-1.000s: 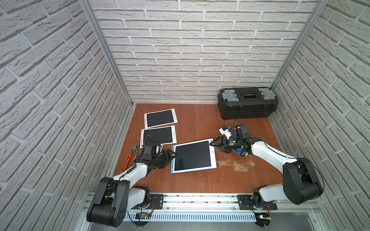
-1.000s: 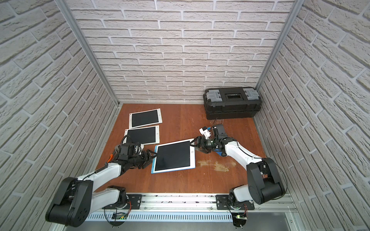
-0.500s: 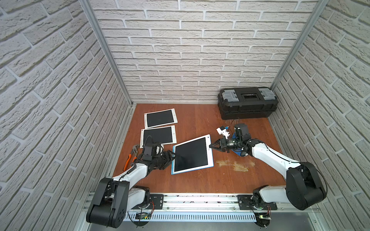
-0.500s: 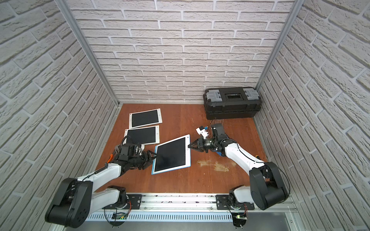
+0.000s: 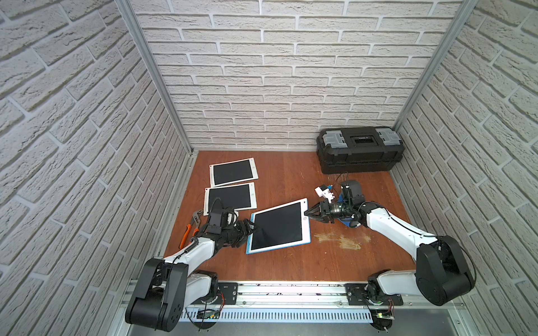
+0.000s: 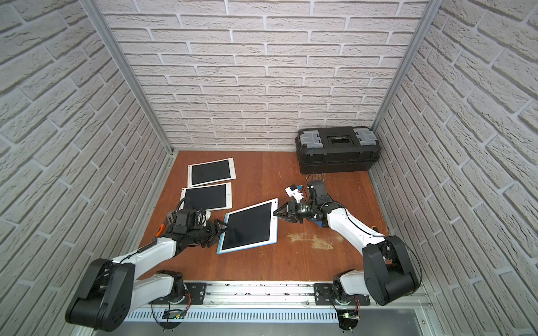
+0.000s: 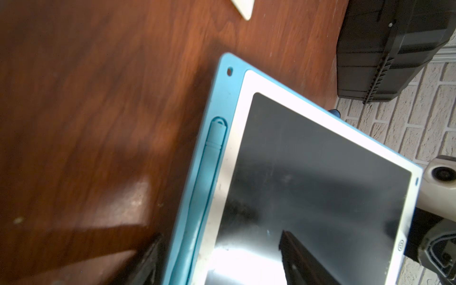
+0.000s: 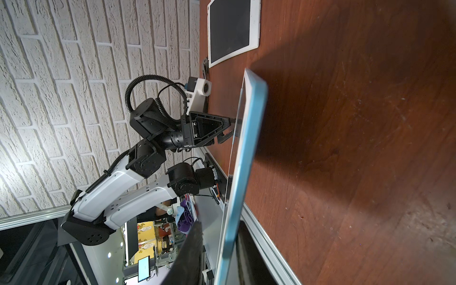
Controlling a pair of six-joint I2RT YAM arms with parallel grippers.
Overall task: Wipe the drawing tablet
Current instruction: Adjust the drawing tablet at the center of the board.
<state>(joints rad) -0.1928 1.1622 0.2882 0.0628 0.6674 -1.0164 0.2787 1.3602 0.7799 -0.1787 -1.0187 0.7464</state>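
Observation:
The drawing tablet (image 5: 276, 227) (image 6: 249, 227) has a black screen, a white bezel and a blue case. It stands tilted, with its left edge on the wooden floor and its right edge raised. My right gripper (image 5: 306, 213) (image 6: 275, 213) is shut on that raised right edge; in the right wrist view the blue edge (image 8: 249, 148) runs between its fingers (image 8: 195, 237). My left gripper (image 5: 251, 229) (image 6: 222, 228) is open at the tablet's left edge. In the left wrist view one finger (image 7: 296, 256) lies over the screen (image 7: 308, 172) and the other is beside the case.
Two more white-framed tablets (image 5: 233, 172) (image 5: 230, 197) lie flat at the back left. A black toolbox (image 5: 359, 149) fills the back right corner. Orange-handled pliers (image 5: 189, 229) lie by the left arm. A blue thing (image 5: 346, 224) shows under the right arm, near a scuffed patch (image 5: 337, 240).
The tablet was already tilted a second ago with the right gripper open at its right edge. The gripper has closed on that edge and lifted it. The left arm has stayed put.

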